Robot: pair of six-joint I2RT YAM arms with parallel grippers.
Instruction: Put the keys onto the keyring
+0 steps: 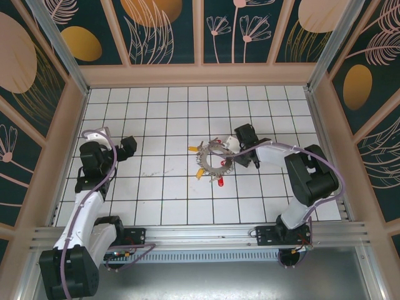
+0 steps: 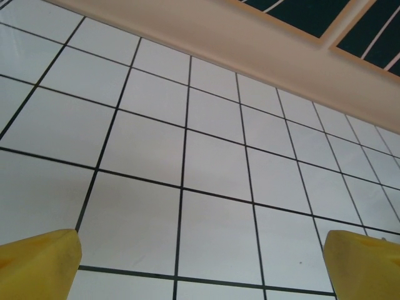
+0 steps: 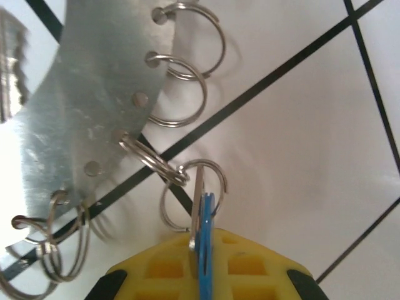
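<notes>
- My right gripper (image 3: 203, 278) pinches the blue key (image 3: 207, 215) by its plastic head: thin, stiff, probably slippery.
- The keyring (image 3: 94, 106) looks rigid and light.
- My left gripper (image 2: 200, 262) gapes, empty.

Dark floral walls (image 1: 162, 31) enclose a white tiled floor (image 1: 156, 125).

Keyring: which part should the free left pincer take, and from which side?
Probably the flat grey band of the keyring, on its left arc, with the open left pincer coming from the left. The right pincer is shut on a blue key at the right side; pinch between the wire loops on its rim.
</notes>
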